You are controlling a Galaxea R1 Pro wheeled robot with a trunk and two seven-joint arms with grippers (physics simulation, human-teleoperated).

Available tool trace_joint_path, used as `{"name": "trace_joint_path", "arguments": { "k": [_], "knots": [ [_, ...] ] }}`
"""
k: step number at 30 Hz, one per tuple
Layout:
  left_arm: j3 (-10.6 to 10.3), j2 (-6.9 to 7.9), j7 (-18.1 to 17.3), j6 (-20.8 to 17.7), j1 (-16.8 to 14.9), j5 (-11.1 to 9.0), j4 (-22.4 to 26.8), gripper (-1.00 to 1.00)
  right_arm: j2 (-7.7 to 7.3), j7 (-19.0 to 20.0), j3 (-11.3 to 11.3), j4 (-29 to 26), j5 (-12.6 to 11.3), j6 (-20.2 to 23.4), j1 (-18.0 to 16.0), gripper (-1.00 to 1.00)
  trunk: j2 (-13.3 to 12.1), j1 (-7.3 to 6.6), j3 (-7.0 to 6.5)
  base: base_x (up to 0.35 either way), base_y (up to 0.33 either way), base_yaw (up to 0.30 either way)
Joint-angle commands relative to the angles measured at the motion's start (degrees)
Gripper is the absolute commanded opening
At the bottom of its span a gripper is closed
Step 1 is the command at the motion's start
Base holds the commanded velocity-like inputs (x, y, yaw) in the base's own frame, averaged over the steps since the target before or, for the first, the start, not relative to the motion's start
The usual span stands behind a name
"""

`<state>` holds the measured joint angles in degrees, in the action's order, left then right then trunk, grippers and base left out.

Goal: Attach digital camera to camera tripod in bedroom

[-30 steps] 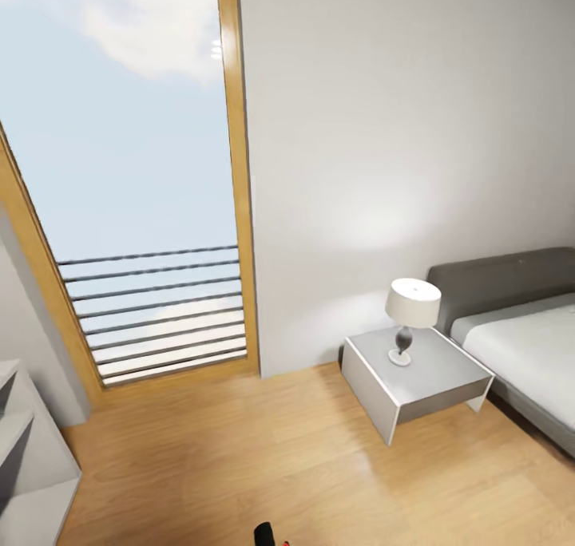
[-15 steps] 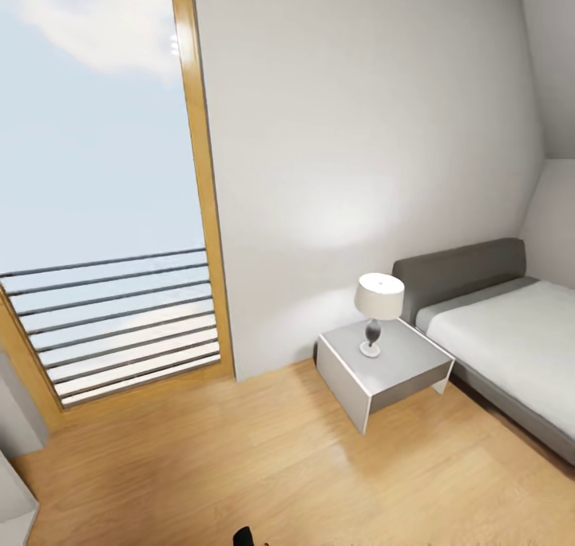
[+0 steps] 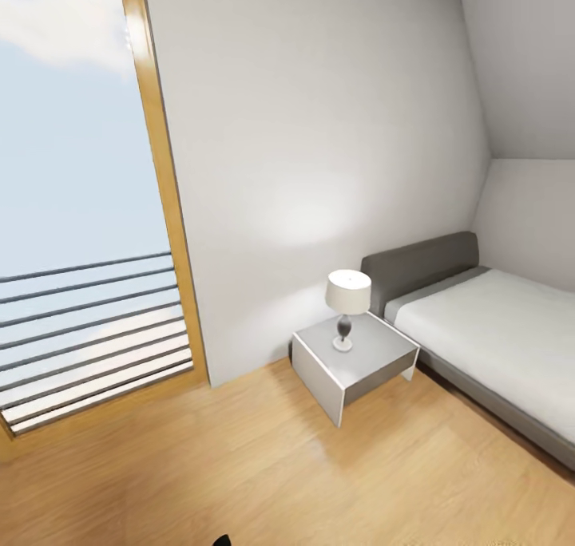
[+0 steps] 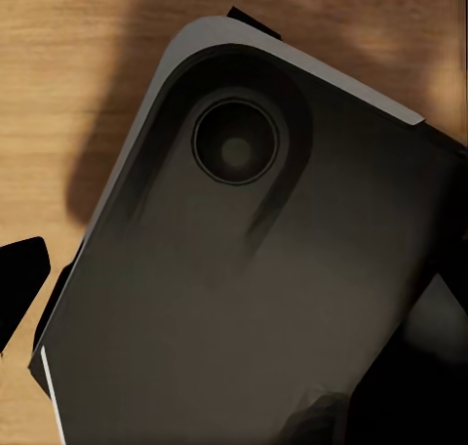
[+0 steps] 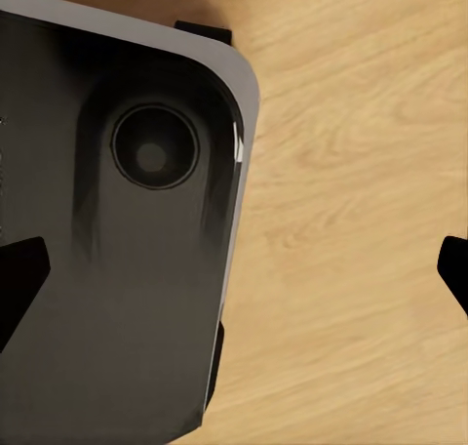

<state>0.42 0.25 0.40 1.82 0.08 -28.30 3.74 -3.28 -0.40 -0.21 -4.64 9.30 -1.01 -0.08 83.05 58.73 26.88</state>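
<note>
Beside grey-framed bed (image 3: 447,268), boxy nightstand (image 3: 355,362), smooth plank floor (image 3: 279,466).

Floor (image 3: 263,458) of light wood planks, smooth, with a soft sheen. Walls (image 3: 319,131) painted pale grey, matt. Door frame (image 3: 164,211) in warm varnished wood; railing bars (image 3: 80,306) dark, metal-looking. Bedside desk (image 3: 355,354) in smooth matt grey board. Lamp (image 3: 347,306) with a white cloth-like shade and a glossy dark base. Bed headboard (image 3: 419,263) in grey cloth-like covering; mattress (image 3: 495,330) white and matt. Robot base panel (image 4: 253,289) dark, smooth and semi-glossy, plastic-looking, pale along the rim.
</note>
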Motion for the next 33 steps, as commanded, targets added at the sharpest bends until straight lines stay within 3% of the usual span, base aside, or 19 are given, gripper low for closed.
{"name": "trace_joint_path", "arguments": {
  "k": [1,17,33],
  "knots": [
    [0.02,0.00,0.04,0.11,0.01,-0.09,0.04,1.00,0.00,-0.04,-0.05,-0.02,0.46,-0.09,-0.01,1.00,0.02,0.00,0.05,0.000,0.000,-0.250],
    [0.02,-0.03,0.04,0.10,0.01,-0.09,0.04,1.00,0.03,-0.02,0.03,-0.02,0.49,-0.05,-0.01,1.00,0.02,0.00,0.05,0.000,0.000,-0.233],
    [0.02,-0.07,0.04,0.10,0.01,-0.09,0.04,1.00,0.18,0.00,0.65,-0.02,1.06,-0.09,-0.01,1.00,0.02,0.00,0.05,0.000,0.000,-0.021]
  ]
}}
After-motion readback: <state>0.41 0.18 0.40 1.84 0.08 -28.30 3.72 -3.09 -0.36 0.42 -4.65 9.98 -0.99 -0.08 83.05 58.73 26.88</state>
